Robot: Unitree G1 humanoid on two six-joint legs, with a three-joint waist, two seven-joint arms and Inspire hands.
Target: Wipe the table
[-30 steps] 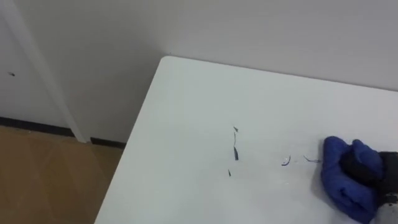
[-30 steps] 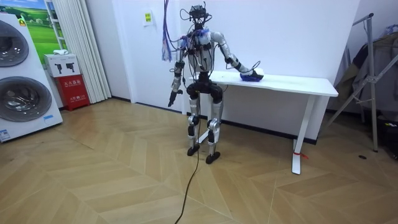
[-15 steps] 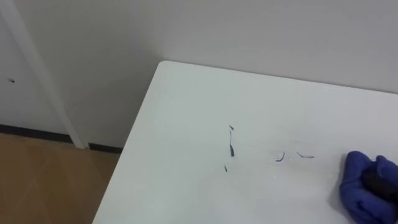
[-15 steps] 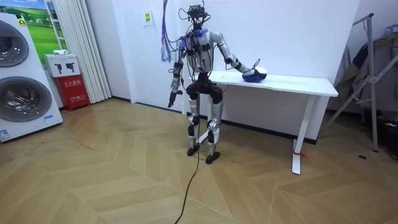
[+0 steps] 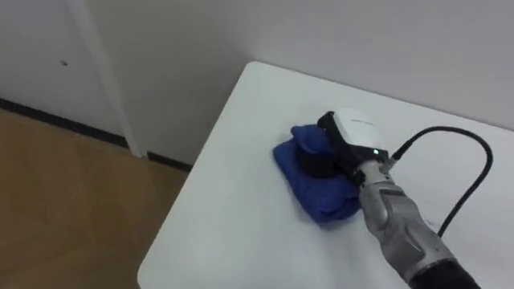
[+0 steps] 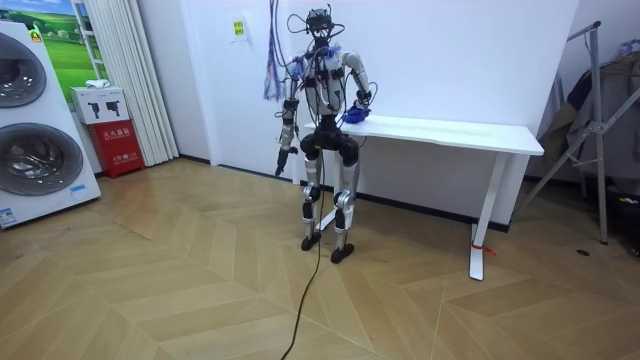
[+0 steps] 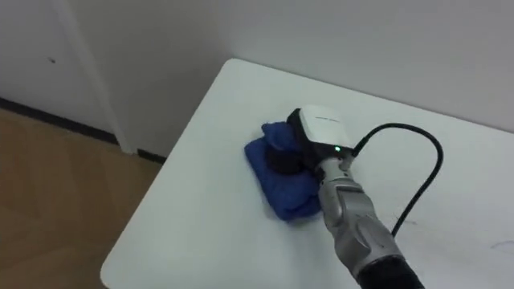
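Table (image 5: 233,213) | my right hand (image 5: 341,144) has swept the blue cloth (image 5: 321,201) left to near the corner | fingers apparently clenched into cloth | stroke crossed the ink marks, some still visible.

text: none legible | wall sign (image 6: 238,29): too small to read | red box (image 6: 118,134): print unreadable

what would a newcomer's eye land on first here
The bright blue cloth lies near the left corner of the white table, with the robot's right hand pressed on top. In the room view the robot stands at that table end, left hand hanging by its side. Washing machines stand at the room view's left.
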